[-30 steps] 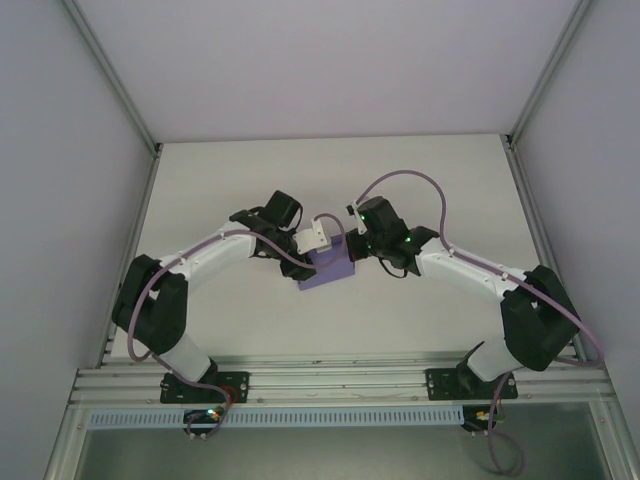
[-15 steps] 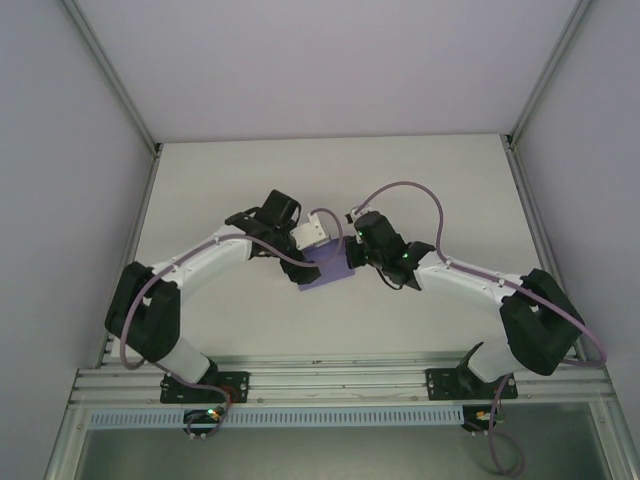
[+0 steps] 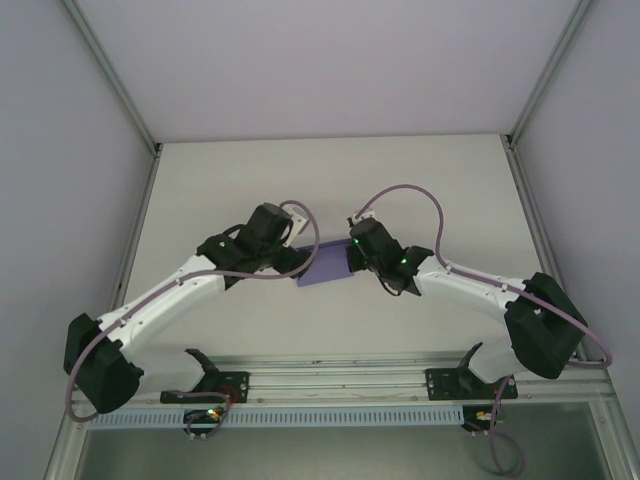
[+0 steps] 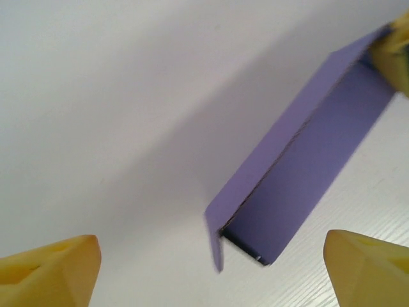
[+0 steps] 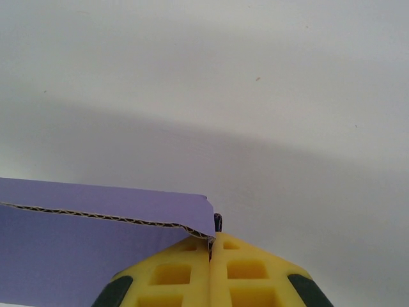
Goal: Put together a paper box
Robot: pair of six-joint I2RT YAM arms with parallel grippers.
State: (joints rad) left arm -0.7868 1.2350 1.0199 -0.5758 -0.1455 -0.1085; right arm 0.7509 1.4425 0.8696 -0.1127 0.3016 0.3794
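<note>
The paper box (image 3: pixel 325 267) is lilac-purple card held up above the white table between both arms. In the left wrist view the paper box (image 4: pixel 307 160) shows as a folded shape with one panel standing up along a crease. My left gripper (image 4: pixel 214 268) is open, its yellow fingertips (image 4: pixel 54 268) wide apart, the card's near corner between and beyond them, untouched. My right gripper (image 5: pixel 211 240) is shut on the corner of the paper box (image 5: pixel 96 246), its yellow pads pinching the corrugated edge. From above, the right gripper (image 3: pixel 350 258) sits at the card's right end.
The white table (image 3: pixel 330 180) is bounded by grey walls and metal frame rails (image 3: pixel 130 110). An aluminium rail (image 3: pixel 340 380) runs along the near edge by the arm bases. Purple cables (image 3: pixel 400 190) loop over both arms.
The left arm has swung and stretched out, its wrist turned and its gripper now facing the box's left end. The right gripper stayed almost in place with the box.
</note>
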